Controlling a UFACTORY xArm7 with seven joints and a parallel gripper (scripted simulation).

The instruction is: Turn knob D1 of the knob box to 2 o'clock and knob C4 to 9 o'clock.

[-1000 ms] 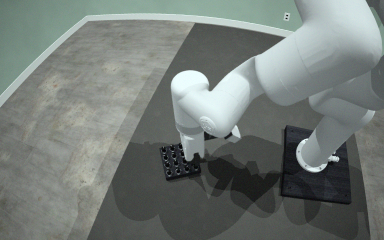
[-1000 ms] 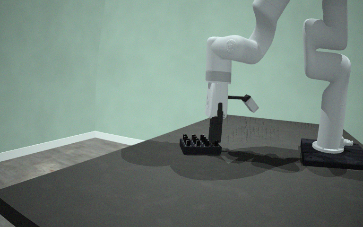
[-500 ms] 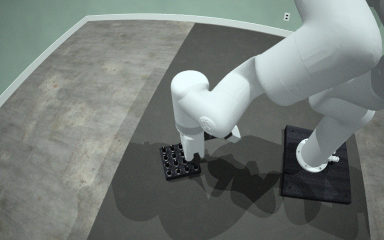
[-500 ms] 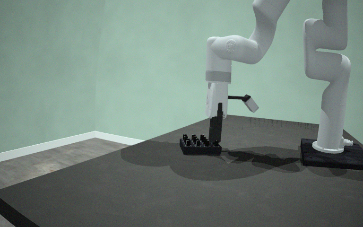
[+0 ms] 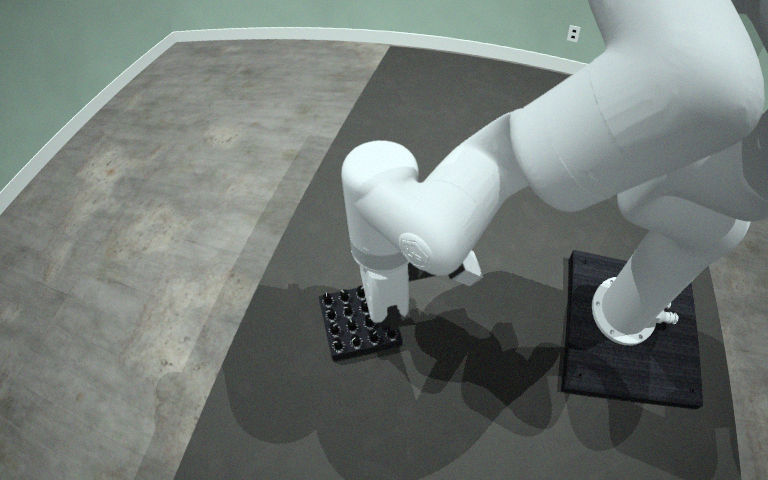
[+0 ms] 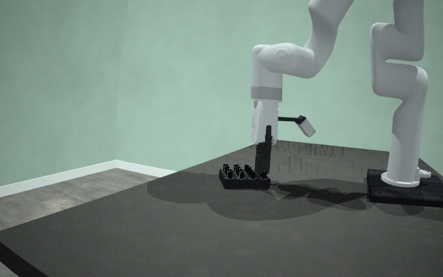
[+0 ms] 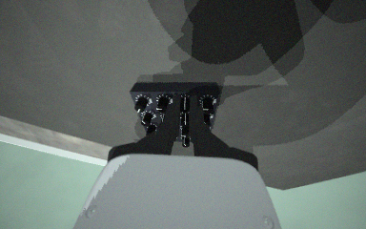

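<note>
The black knob box point(image 5: 339, 355) point(image 6: 241, 184) point(image 7: 152, 89) stands on its feet on the dark table. My gripper point(image 5: 390, 318) point(image 6: 263, 171) point(image 7: 185, 104) points straight down. It is shut on one knob point(image 7: 185, 100) in the box's edge row nearest the wrist camera. That knob is the third from the left in the wrist view, and second from the front on the right edge in the top view. The printed names are too small to read. The arm hides some of the knobs in the top view.
The arm's black base plate point(image 5: 628, 367) point(image 6: 401, 194) lies on the table to the right of the box. The table ends at the floor on the left point(image 5: 169, 226). The wrist camera point(image 6: 306, 127) sticks out on the side of the gripper.
</note>
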